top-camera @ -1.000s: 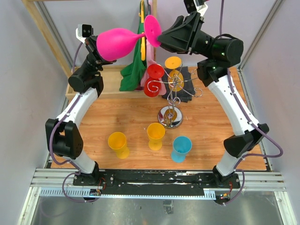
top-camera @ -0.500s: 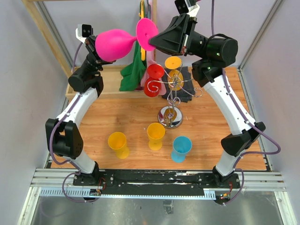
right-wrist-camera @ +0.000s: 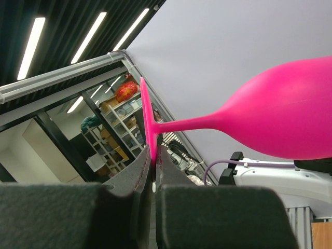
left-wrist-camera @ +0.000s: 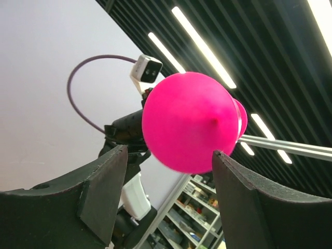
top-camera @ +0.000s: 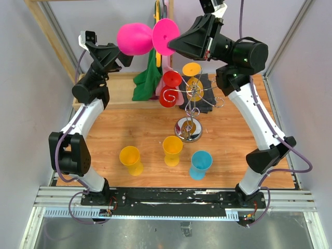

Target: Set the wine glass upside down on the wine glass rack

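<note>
The pink wine glass (top-camera: 136, 38) lies level high over the back of the table, with its foot disc pointing right. My right gripper (top-camera: 173, 43) is shut on the rim of that foot, and the disc (right-wrist-camera: 147, 116) stands pinched between its pads (right-wrist-camera: 153, 153). My left gripper (top-camera: 120, 54) stands open just left of and below the bowl. In the left wrist view the bowl (left-wrist-camera: 189, 122) floats past the spread fingertips (left-wrist-camera: 168, 151) and touches neither. The chrome wine glass rack (top-camera: 188, 129) stands mid-table, with a red glass (top-camera: 170, 80) and an orange one (top-camera: 192, 69) hanging on its arms.
A yellow glass (top-camera: 129, 155), an orange-yellow glass (top-camera: 172, 147) and a blue glass (top-camera: 201, 162) stand upright on the wooden table in front of the rack. A green cloth (top-camera: 148, 78) hangs at the back beside a wooden box (top-camera: 120, 87). A dark cloth (top-camera: 208, 87) lies behind the rack.
My left gripper has opened, let go of the bowl and drawn back a little to the left. My right gripper has shut on the foot, and the glass has risen a little.
</note>
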Robot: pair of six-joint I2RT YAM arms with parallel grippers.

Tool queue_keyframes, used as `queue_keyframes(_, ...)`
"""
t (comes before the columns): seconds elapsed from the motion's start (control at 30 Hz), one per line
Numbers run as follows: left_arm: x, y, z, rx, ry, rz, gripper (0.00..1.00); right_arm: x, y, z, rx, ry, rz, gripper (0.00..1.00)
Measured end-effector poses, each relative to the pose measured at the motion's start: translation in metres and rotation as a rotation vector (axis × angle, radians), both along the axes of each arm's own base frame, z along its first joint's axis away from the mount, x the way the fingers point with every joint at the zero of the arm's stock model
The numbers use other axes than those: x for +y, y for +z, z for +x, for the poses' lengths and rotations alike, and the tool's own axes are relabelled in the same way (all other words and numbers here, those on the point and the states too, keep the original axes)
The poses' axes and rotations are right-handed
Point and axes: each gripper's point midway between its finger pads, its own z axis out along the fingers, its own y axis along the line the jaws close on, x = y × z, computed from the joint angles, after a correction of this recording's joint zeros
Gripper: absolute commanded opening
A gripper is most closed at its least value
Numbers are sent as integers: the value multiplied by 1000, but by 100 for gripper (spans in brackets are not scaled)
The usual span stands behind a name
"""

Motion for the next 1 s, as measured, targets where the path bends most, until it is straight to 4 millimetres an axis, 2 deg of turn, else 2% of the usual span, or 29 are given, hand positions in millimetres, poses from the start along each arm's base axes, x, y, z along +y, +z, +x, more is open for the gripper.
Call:
queue_keyframes(0.2,12,-17,11,45,40,26,71,-18,8,3,-43,-101,-4,1)
queue_keyframes(0.33,11,-19,11,45,40,42,71,-37,17,-4,-99,-205,-21,1)
queue_keyframes(0.5,10,-17,5,32,36,53,70,-83,19,9,-140,-442,-66,1)
queue_keyframes(0.57,10,-16,2,26,35,56,70,-104,14,22,-136,-558,-95,1)
queue_keyframes(0.77,9,-11,-8,3,32,65,69,-146,-13,57,-75,-763,-173,1)
queue_keyframes(1.0,7,-8,-20,-23,27,83,69,-191,-73,131,114,-910,-270,1)
